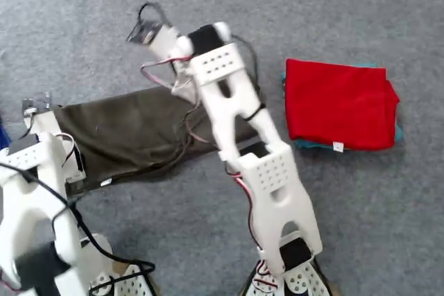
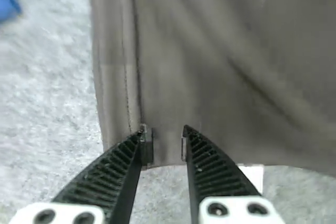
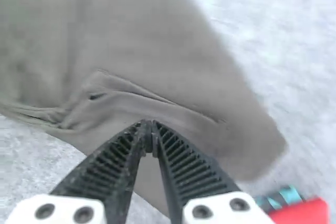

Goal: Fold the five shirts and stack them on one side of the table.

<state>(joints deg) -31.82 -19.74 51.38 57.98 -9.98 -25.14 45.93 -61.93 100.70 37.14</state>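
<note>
Left tool (image 2: 163, 137) narrowly parted over hem of olive shirt (image 2: 220, 66); right tool (image 3: 149, 129) shut and empty above it

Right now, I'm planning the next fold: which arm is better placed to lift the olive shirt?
Left, probably. The right tool is shut above a crease in the olive shirt, holding nothing. The left tool is open, straddling the shirt's hem without gripping.

Bright even light from above, soft faint shadows
</note>
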